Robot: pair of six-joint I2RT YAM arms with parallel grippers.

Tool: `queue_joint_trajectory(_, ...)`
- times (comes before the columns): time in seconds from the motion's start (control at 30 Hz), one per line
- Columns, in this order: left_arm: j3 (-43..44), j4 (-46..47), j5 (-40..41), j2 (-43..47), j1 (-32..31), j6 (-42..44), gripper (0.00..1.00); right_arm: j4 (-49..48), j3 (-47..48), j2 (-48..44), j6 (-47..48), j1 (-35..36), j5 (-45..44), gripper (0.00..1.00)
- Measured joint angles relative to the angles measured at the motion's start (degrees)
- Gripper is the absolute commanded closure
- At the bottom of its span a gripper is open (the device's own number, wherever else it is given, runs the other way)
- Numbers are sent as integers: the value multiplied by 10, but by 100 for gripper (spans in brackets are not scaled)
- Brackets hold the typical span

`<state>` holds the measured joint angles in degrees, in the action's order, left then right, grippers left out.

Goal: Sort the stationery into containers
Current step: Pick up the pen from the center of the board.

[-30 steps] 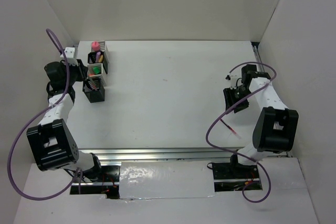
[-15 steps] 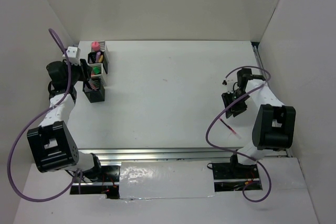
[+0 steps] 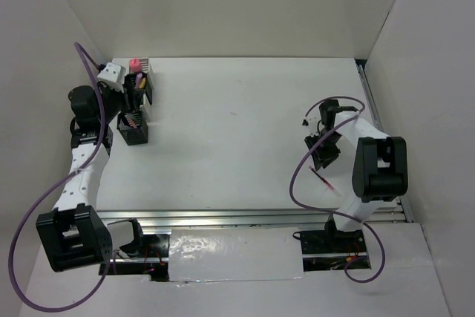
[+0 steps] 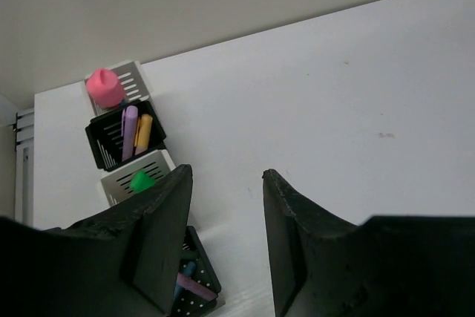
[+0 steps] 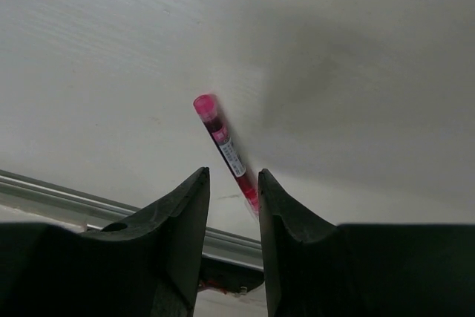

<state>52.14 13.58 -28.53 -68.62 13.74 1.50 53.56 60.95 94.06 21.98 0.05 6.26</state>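
Left gripper (image 4: 226, 176): the jaws are spread with nothing between them. It hangs over the row of cups at the far left corner of the table.
Row of cups (image 3: 136, 133): four square mesh cups stand side by side, running from far to near along the left edge.
Far silver cup (image 4: 133, 79): it holds the pink marker (image 4: 105, 87), whose cap stands above the rim.
Far black cup (image 4: 100, 142): it stands just nearer. A purple marker (image 4: 130, 131) and an orange highlighter (image 4: 143, 130) lean inside it.
Near silver cup (image 4: 119, 187): a green cap (image 4: 141, 181) shows in it. One finger of the left gripper partly hides this cup in the wrist view.
Near black cup (image 4: 210, 280): thin pens lie in it, one blue and one pink. The same finger hides most of the cup.
Left arm (image 3: 85, 161): it reaches from its base at the near left up along the left edge, with a purple cable (image 3: 22, 220) looping beside it.
Right gripper (image 5: 234, 176): the jaws are parted only a little and sit low over the table, one on each side of one end of the red pen. They do not pinch it; a gap shows on one side.
Red pen (image 5: 223, 142): it lies flat on the table at the near right, not far from the metal rail (image 3: 223, 219). Its rounded pink end lies out beyond the fingertips.
Right arm (image 3: 375, 168): it is folded over at the near right, with its wrist turned down toward the pen.
Table (image 3: 237, 124): it is white, with pale walls on three sides.
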Motion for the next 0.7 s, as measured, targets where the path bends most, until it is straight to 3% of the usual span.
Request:
queue_joint_trajectory(0.3, 0, -43, -26, 54, -42, 31, 44, -20, -37, 33, 0, 35, -29, 62)
queue_joint_trajectory(0.4, 0, -60, -32, 68, -56, 47, 44, -31, -43, 37, 0, 45, -41, 72)
queue_joint_trajectory(0.53, 0, -77, -44, 91, -70, 66, 44, -40, -48, 39, -1, 55, -59, 97)
queue_joint_trajectory(0.7, -1, -93, -83, 123, -76, 90, 43, -35, -45, 40, -9, 67, -64, 100)
